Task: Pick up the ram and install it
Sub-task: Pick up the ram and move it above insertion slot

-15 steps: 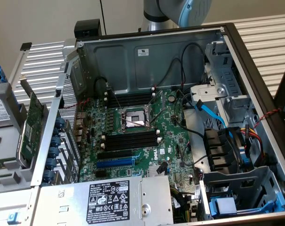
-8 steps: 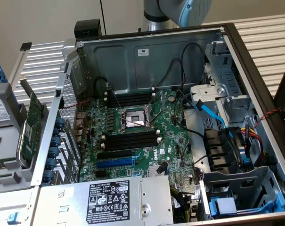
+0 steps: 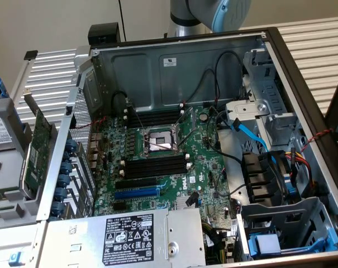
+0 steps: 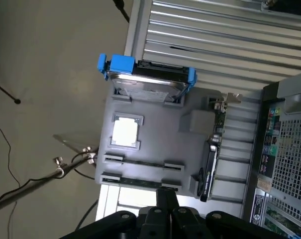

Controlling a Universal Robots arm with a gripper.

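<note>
The ram [image 4: 140, 182] is a thin green strip standing on edge in the near slot of a grey parts holder [image 4: 155, 134], seen from above in the wrist view. My gripper [image 4: 167, 193] hangs over the holder's near edge, just beside the ram's end, its dark fingers shut together with nothing between them. In the exterior view the open computer case [image 3: 180, 61] lies on its side, showing the green motherboard [image 3: 202, 162] with black memory slots [image 3: 155, 165] on either side of the processor socket [image 3: 157, 142]. The arm [image 3: 205, 14] rises behind the case.
The holder also carries a hard drive in blue brackets [image 4: 148, 79], a square processor [image 4: 125, 132] and a wide expansion card [image 4: 214, 144]. Cables [image 3: 252, 134], a power supply [image 3: 129, 237] and drive cages [image 3: 286, 223] crowd the case. A stand with a cable [image 4: 60, 172] is beside the holder.
</note>
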